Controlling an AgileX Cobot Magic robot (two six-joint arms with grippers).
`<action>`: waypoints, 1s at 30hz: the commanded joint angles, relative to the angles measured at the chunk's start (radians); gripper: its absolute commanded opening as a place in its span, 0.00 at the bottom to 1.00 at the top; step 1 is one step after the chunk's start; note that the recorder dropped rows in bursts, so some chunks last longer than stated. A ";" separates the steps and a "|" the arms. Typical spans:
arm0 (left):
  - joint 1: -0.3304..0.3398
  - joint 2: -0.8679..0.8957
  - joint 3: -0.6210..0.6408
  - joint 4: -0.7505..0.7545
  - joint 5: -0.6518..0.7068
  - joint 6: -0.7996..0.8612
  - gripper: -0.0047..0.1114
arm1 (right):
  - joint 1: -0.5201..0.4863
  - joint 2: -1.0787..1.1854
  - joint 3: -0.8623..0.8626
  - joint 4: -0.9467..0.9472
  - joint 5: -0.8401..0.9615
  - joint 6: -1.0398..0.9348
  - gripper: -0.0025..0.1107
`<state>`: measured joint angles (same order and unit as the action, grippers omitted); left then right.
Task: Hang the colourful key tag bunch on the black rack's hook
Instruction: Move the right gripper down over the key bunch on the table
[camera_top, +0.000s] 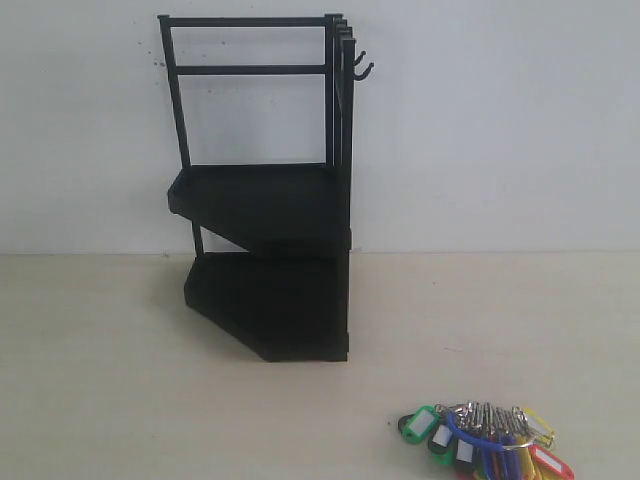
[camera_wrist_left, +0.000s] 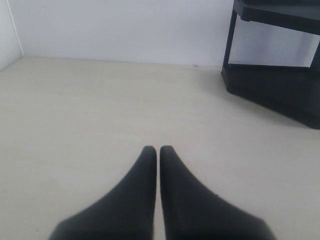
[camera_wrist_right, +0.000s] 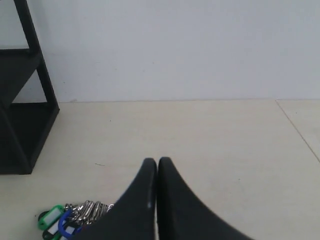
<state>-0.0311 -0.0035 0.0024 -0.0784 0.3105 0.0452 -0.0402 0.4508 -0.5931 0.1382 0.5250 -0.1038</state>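
The colourful key tag bunch (camera_top: 486, 440) lies flat on the table at the front right of the exterior view, with green, blue, yellow and red tags on silver rings. In the right wrist view the bunch (camera_wrist_right: 70, 216) shows partly behind my right gripper (camera_wrist_right: 157, 161), which is shut and empty, apart from it. The black rack (camera_top: 268, 200) stands against the back wall, with small hooks (camera_top: 362, 66) at its upper right. My left gripper (camera_wrist_left: 158, 148) is shut and empty over bare table, the rack's base (camera_wrist_left: 277, 90) off to one side. Neither gripper appears in the exterior view.
A pale table (camera_top: 120, 400) runs to a white wall (camera_top: 500, 130) behind the rack. A seam in the tabletop (camera_wrist_right: 297, 127) shows in the right wrist view, and a side wall (camera_wrist_left: 9, 35) in the left wrist view.
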 joint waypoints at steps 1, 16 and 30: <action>0.003 0.004 -0.002 -0.002 -0.003 0.000 0.08 | 0.002 0.065 -0.005 0.114 0.035 -0.087 0.02; 0.003 0.004 -0.002 -0.002 -0.003 0.000 0.08 | 0.144 0.704 -0.274 0.249 0.287 -0.855 0.02; 0.003 0.004 -0.002 -0.002 -0.003 0.000 0.08 | 0.529 1.117 -0.582 -0.364 0.451 -0.443 0.49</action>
<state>-0.0311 -0.0035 0.0024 -0.0784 0.3105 0.0452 0.4486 1.5115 -1.1640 -0.1351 0.9712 -0.6414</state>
